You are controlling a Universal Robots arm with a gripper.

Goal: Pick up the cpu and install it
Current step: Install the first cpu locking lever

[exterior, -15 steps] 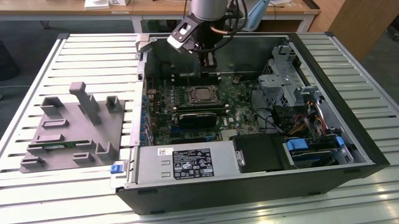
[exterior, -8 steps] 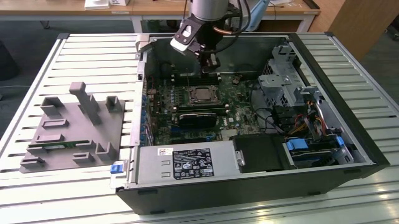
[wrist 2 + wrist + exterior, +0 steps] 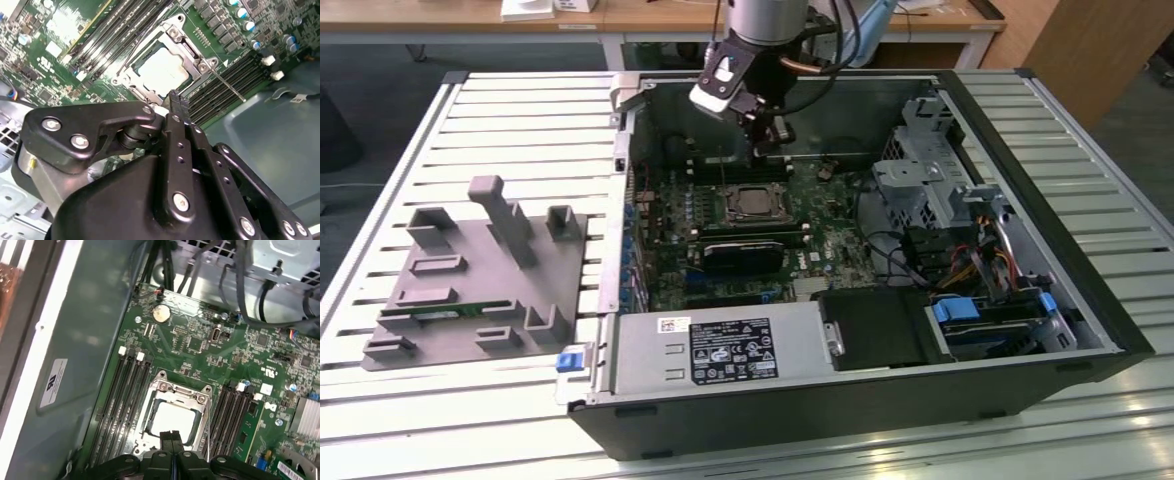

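An open black computer case (image 3: 1067, 300) lies on a slatted metal table (image 3: 480, 130), its green motherboard (image 3: 841, 240) exposed. A grey plastic holder (image 3: 474, 275) sits beside the case.

Exterior view: high, looking down into the open computer case (image 3: 854, 250). Both wrist views: close above the motherboard (image 3: 200, 350), sharing the socket (image 3: 162, 70).

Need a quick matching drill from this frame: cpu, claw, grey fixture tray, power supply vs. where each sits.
Things:
1. cpu
2. claw
3. grey fixture tray
4. power supply

Places:
A. outside the case, on the exterior view's left
B. in the motherboard socket
C. along the case's near edge, labels up
D. fingers together, just above the socket

Pairs: 1-B, 2-D, 3-A, 4-C
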